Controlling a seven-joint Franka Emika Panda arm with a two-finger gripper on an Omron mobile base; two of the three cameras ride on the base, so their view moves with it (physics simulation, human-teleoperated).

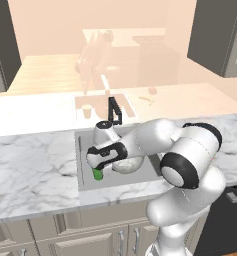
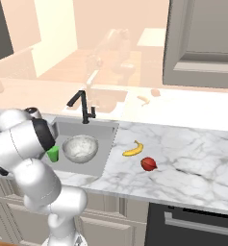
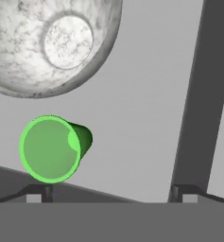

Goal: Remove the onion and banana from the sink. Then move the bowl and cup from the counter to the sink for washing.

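White arm reaches down over the sink (image 2: pixel 106 130); pincer (image 3: pixel 111 196) jaws spread wide, gripping nothing. Cup (image 3: pixel 52 149) stands upright, mouth toward the pincer, beside bowl (image 3: pixel 52 45).

In the hand view the bowl (image 3: pixel 52 45) runs off the top and left edges beyond the jaws, so only part of its rim shows. The cup (image 3: pixel 51 149) sits just ahead of the left fingertip, and whether its rim touches that tip is hard to tell. In the left base view the arm covers most of the bowl (image 1: pixel 126 166) and only the top of the cup (image 1: pixel 97 174); the sink (image 1: pixel 85 150) drain is hidden, and the fingers seem buried behind the wrist.
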